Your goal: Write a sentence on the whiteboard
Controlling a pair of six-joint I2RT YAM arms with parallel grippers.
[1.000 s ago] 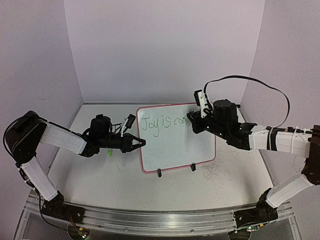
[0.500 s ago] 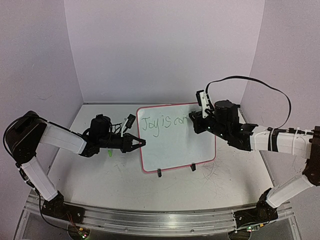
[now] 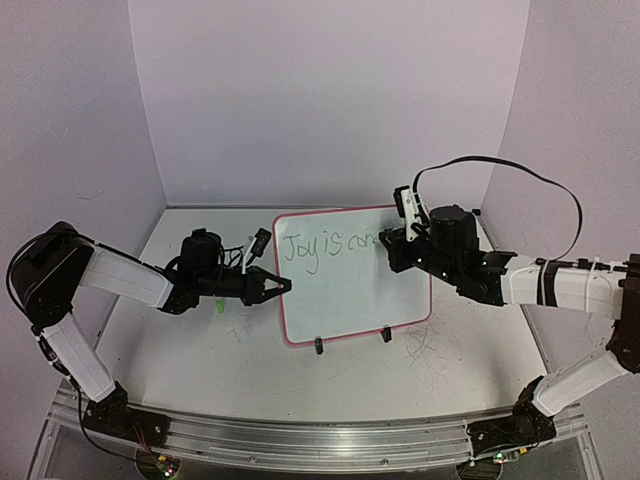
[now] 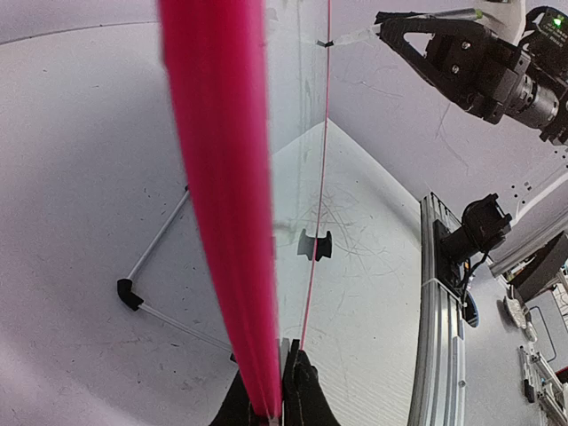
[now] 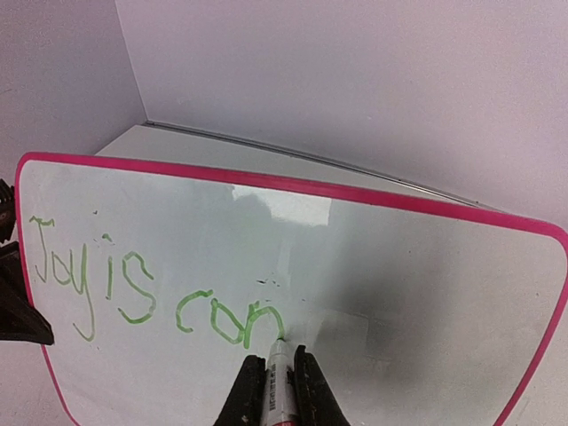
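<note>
Two arms reach toward the whiteboard (image 3: 350, 295) from opposite sides. The board stands upright on its grey wire stand (image 3: 319, 345) near the middle of the table (image 3: 230, 370), with its face turned toward the arms' bases. The left arm rises from its base to a bend close to the left wall. From there its forearm runs roughly level to the right, low over the table. The left gripper (image 3: 278, 287) has its fingers pressed together on the board's left pink rim, pinching that edge about halfway down. In the left wrist view the rim runs straight up from between the fingertips. The right arm folds up from its base at the right, and its forearm stretches leftward above the table toward the board's upper right part. The right gripper (image 5: 276, 395) is clamped on a marker (image 5: 279, 355). The marker's tip touches the white surface at the end of the green writing (image 5: 151, 288), which reads "Joy is con" along the upper part of the board.
</note>
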